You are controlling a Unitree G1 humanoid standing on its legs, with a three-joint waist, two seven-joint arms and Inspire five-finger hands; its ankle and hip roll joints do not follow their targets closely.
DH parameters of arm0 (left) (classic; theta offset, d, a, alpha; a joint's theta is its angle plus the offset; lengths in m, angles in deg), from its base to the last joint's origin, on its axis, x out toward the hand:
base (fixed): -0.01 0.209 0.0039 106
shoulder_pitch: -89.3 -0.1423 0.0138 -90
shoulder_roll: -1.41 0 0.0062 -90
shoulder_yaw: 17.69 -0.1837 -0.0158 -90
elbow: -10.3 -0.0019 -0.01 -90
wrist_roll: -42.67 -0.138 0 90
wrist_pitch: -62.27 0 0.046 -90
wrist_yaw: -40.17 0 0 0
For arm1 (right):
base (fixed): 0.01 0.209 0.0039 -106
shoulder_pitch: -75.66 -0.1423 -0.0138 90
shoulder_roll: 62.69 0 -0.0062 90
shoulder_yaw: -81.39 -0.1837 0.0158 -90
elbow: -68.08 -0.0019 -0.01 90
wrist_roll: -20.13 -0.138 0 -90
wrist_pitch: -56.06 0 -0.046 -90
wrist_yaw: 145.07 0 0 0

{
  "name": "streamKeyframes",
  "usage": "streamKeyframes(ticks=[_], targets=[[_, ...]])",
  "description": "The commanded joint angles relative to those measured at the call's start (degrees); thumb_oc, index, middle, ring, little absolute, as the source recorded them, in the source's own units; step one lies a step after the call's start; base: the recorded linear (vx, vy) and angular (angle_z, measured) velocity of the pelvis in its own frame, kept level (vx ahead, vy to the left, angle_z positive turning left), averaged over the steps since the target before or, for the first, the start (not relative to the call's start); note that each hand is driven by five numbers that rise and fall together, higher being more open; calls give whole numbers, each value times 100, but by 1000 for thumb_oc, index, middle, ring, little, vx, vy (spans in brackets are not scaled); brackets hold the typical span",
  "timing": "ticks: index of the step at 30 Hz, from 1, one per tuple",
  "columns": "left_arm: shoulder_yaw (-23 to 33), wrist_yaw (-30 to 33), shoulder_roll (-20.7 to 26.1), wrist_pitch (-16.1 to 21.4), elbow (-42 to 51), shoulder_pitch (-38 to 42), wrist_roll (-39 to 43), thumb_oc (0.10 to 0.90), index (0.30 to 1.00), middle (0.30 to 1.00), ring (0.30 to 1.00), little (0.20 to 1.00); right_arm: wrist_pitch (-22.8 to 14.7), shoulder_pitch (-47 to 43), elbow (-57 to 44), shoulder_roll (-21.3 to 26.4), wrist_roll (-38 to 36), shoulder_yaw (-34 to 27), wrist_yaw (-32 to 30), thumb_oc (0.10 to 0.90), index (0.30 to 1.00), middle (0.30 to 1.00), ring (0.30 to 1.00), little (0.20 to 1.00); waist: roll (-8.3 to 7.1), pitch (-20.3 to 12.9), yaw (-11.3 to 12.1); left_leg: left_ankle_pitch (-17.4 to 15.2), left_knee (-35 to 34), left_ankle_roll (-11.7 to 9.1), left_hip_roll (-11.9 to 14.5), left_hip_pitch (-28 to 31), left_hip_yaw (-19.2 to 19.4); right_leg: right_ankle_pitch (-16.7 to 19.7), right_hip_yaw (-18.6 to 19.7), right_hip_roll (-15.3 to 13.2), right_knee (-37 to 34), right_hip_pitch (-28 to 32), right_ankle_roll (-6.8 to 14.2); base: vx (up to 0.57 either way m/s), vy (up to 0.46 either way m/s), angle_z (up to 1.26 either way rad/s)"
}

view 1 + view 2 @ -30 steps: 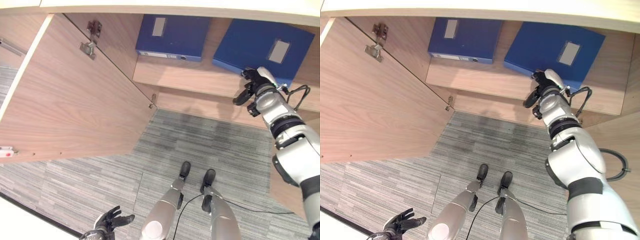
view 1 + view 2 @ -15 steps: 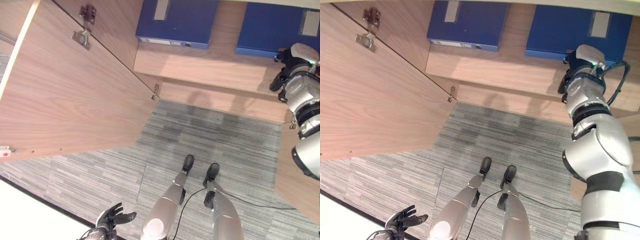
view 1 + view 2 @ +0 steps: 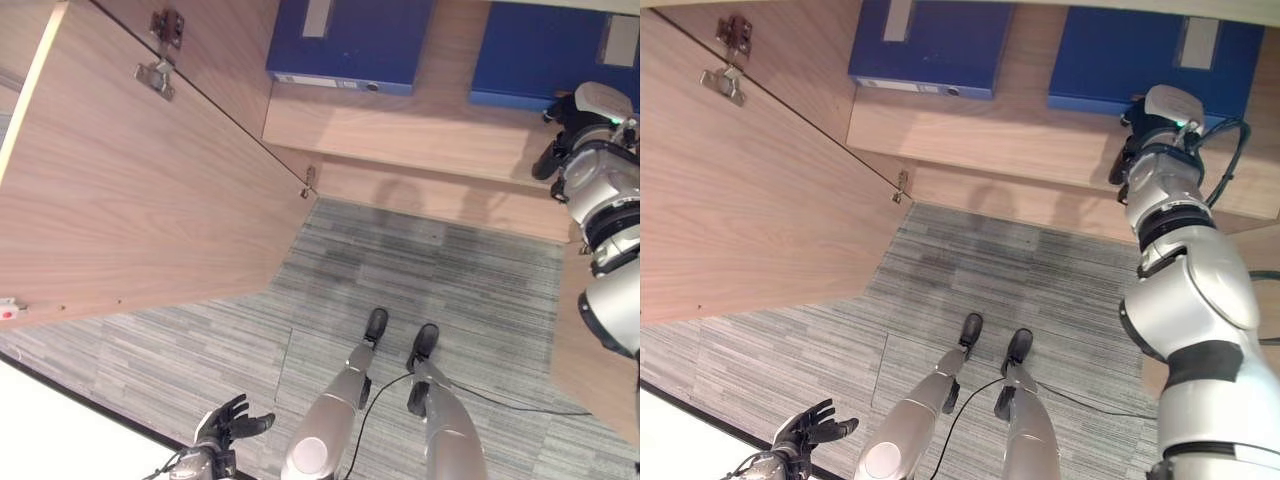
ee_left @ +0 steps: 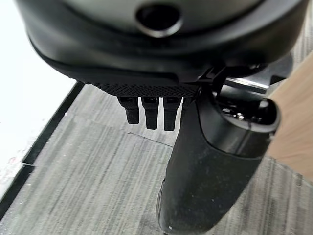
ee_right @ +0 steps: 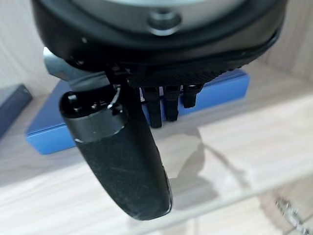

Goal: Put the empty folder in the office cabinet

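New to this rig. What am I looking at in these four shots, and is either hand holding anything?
It is a two-legged humanoid robot with two arms, each ending in a dark fingered hand. The two wide pictures come from a stereo camera on its head, looking down; the two close-ups come from cameras on its wrists.

In front is an open wooden cabinet with its door swung wide. On the shelf lie two blue folders: the left folder and the right folder. The floor is grey striped carpet.

The right hand is at the shelf just in front of the right folder, fingers straight, holding nothing. The left hand hangs low over the carpet, open and empty.
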Motion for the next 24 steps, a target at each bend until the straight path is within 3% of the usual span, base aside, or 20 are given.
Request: streamKeyframes(ticks=[1, 5, 8, 15, 19, 23, 24], targets=[[-112, 255, 406, -33, -691, -190, -69, 800, 900, 900, 900, 900, -158, -241, 10, -145, -204, 149, -298, 800, 900, 900, 900, 900, -367, -153, 11, -504, -72, -140, -87, 119, -127, -249, -352, -311, -721, 874, 601, 3, 1, -6], [-35, 225, 375, -98, -1016, -64, -246, 800, 900, 900, 900, 900, -166, 153, -54, -318, -420, -203, -184, 800, 900, 900, 900, 900, -458, -279, -54, -538, -126, -145, -80, 333, -115, -252, -358, -313, -784, 1090, 603, 24, 0, 5], [132, 182, 300, -214, -1455, 84, -555, 800, 900, 900, 900, 900, -184, 752, -198, -489, -475, -470, 0, 800, 900, 900, 900, 900, -635, -493, -196, -514, -121, -111, -98, 624, -56, -123, -376, -308, -930, 1462, 599, -28, 48, -1], [402, 58, 206, -366, -1922, 191, -1113, 800, 900, 900, 900, 900, -208, 1530, -168, -217, -128, -626, 520, 800, 900, 900, 900, 900, -938, -992, -416, -664, -280, -78, -74, 1346, 58, -96, -318, -281, -1212, 2118, 692, 24, 27, -4], [394, 27, -1, -345, -1832, 1, -1067, 800, 900, 900, 900, 900, -312, 1754, -410, -156, -138, -731, 530, 800, 900, 900, 900, 900, -981, -1193, -499, -704, -341, -46, -39, 1568, 229, -21, -219, -256, -1303, 2260, 759, -28, 86, -41], [287, 4, -413, -384, -1738, -272, -861, 800, 900, 900, 900, 900, -726, 2970, -1090, -531, -1789, -2021, 316, 800, 900, 900, 900, 900, -895, -1598, -804, -721, -578, 17, 53, 2051, 610, 47, -33, -181, -1390, 2561, 857, -31, 161, -57], [286, 4, -412, -384, -1738, -271, -861, 800, 900, 900, 900, 900, -725, 2971, -1092, -530, -1788, -2023, 315, 800, 900, 900, 900, 900, -898, -1611, -805, -713, -578, 17, 52, 2034, 608, 53, -35, -182, -1392, 2546, 857, -36, 128, -47]])
